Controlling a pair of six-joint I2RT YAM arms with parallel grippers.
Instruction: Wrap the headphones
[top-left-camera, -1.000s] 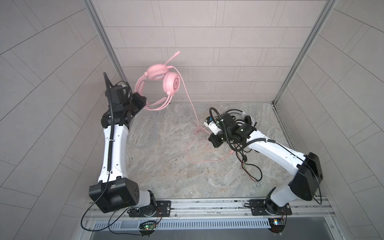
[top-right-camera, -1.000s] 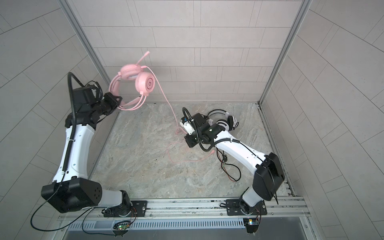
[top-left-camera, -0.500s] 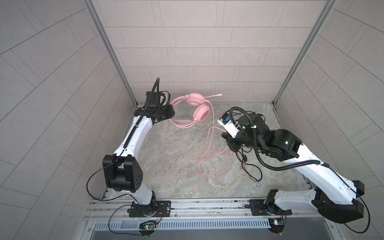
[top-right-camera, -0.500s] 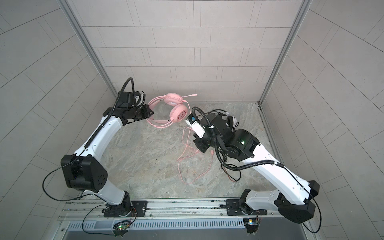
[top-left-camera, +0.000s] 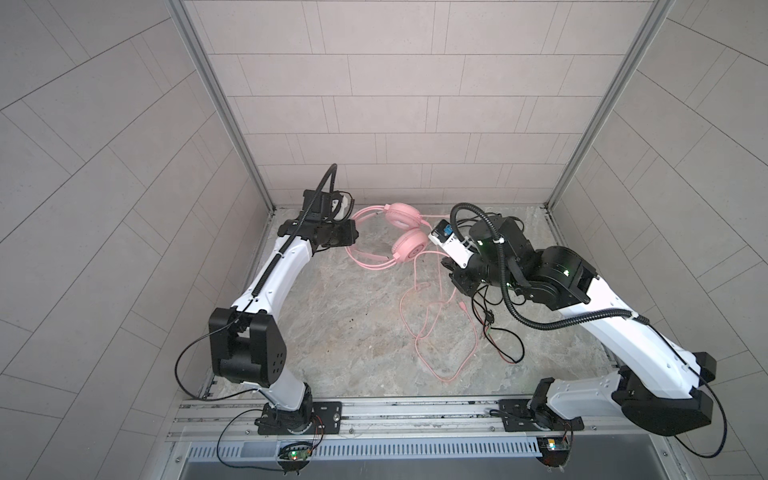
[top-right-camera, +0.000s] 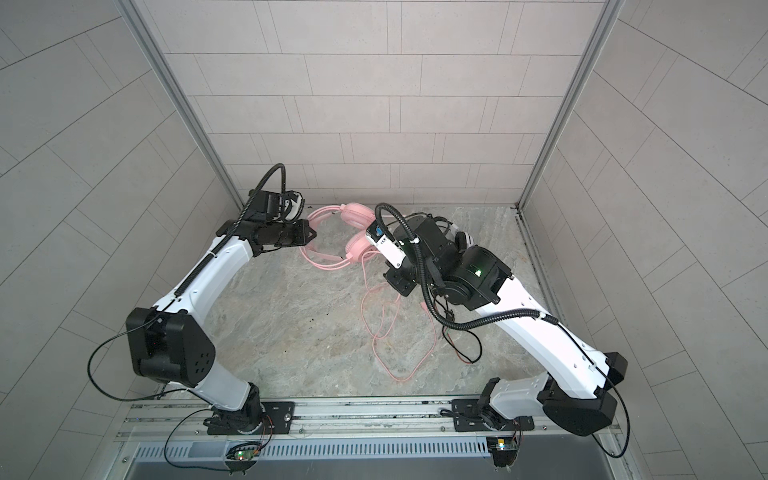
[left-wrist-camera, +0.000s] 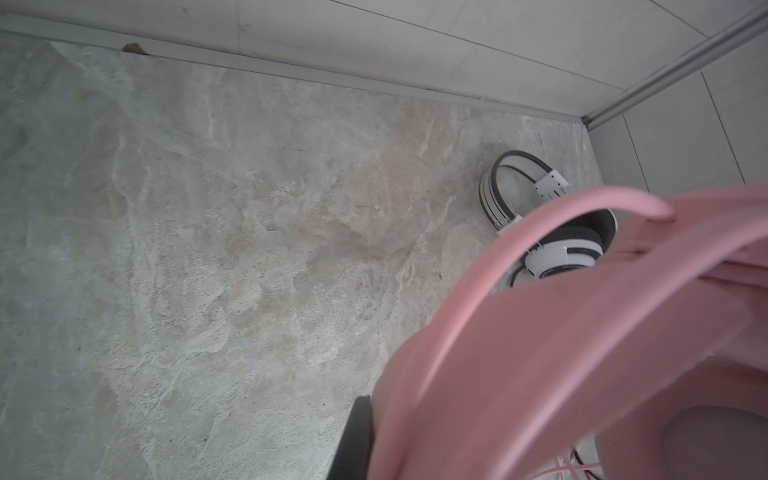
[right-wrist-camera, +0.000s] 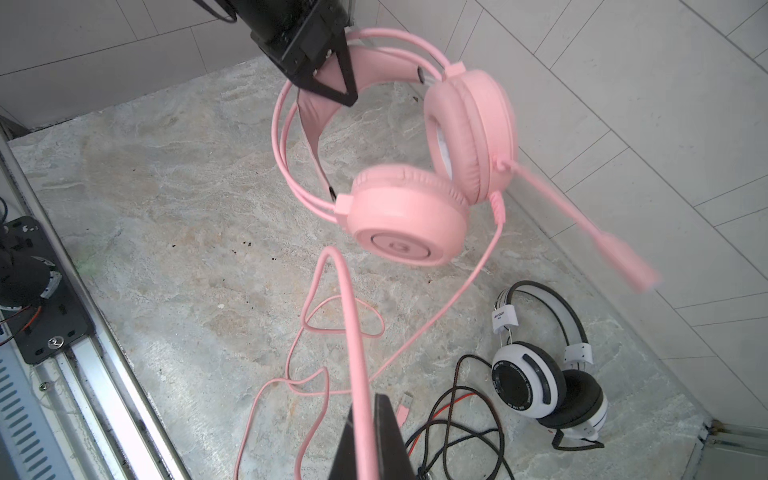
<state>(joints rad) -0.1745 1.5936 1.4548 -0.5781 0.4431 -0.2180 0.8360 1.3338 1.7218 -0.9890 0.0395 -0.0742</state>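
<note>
The pink headphones (top-left-camera: 409, 246) (top-right-camera: 358, 249) (right-wrist-camera: 405, 220) hang just above the floor near the back wall. My left gripper (top-left-camera: 352, 235) (top-right-camera: 311, 235) (right-wrist-camera: 334, 81) is shut on their headband, and one of its fingers (left-wrist-camera: 358, 436) shows beside the pink band (left-wrist-camera: 582, 353). The pink cable (top-left-camera: 432, 332) (top-right-camera: 390, 332) runs from an ear cup into loose loops on the floor. My right gripper (right-wrist-camera: 365, 419) is shut on a raised stretch of that cable. The white-and-black headphones (right-wrist-camera: 540, 382) (left-wrist-camera: 561, 253) (top-right-camera: 462, 240) lie on the floor at the back right, partly hidden under my right arm in the top views.
A tangled black and red cable (top-left-camera: 498, 332) (right-wrist-camera: 457, 424) lies beside the pink loops, under the right arm. The pink cable's plug (right-wrist-camera: 405, 405) rests on the floor. Tiled walls close in the left, back and right sides; a metal rail (top-left-camera: 374, 415) runs along the front.
My left gripper has carried the pink headphones from high by the left wall down to the back of the floor. The right arm has swung up and right, keeping hold of the cable.
</note>
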